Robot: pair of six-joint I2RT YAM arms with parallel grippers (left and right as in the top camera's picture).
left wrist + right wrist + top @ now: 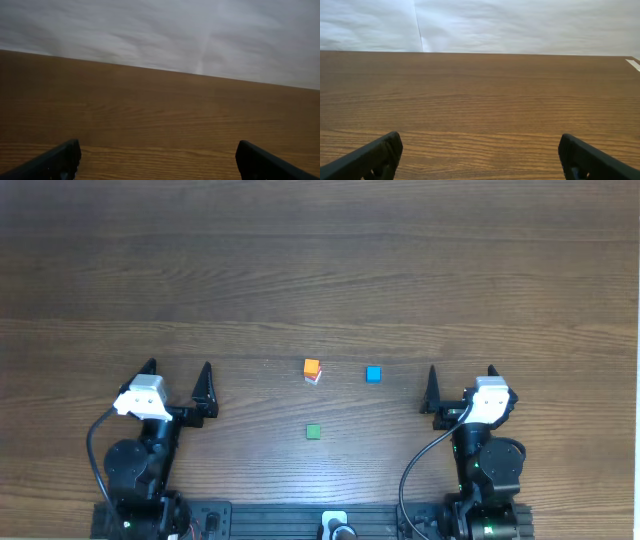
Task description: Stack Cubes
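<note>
In the top view an orange cube (311, 367) sits on top of a red cube (314, 378) near the table's middle. A blue cube (373, 374) lies a short way to its right, and a green cube (313, 432) lies nearer the arms, below the orange one. My left gripper (178, 369) stands open at the left, well apart from the cubes, with nothing between its fingers (55, 161). My right gripper (461, 373) stands open at the right, also holding nothing, its fingers (372, 156) wide apart over bare wood.
The wooden table (320, 270) stretches far beyond the cubes. A pale wall (520, 25) rises behind the table's far edge. The table's right edge (637, 330) lies close to the right arm.
</note>
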